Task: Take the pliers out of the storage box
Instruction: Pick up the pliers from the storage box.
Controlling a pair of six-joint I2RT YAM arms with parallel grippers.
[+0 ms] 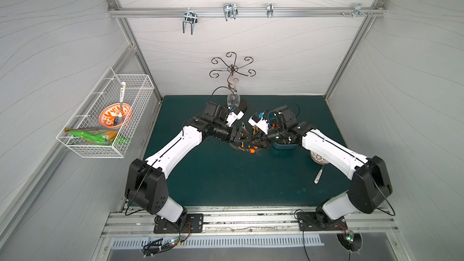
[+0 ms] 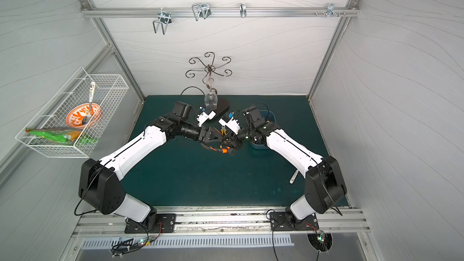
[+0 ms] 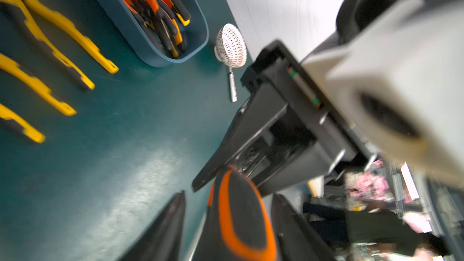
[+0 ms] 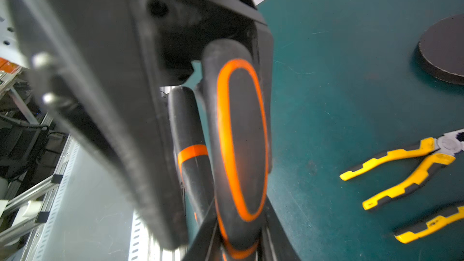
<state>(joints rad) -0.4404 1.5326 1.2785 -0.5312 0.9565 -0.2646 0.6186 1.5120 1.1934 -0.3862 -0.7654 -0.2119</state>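
Largely hidden storage box (image 1: 282, 146), pliers (image 4: 241, 134) seemingly held.

In a top view, the storage box (image 1: 283, 146) sits on the surface (image 1: 226, 179) right of frame centre, with pliers (image 1: 251, 149) lying just left of it and others inside it. A strainer (image 1: 318, 158) lies to the box's lower right, a stand base (image 1: 242, 106) sits above the pliers at centre, and a wire basket (image 1: 105, 111) hangs on the wall at frame left.
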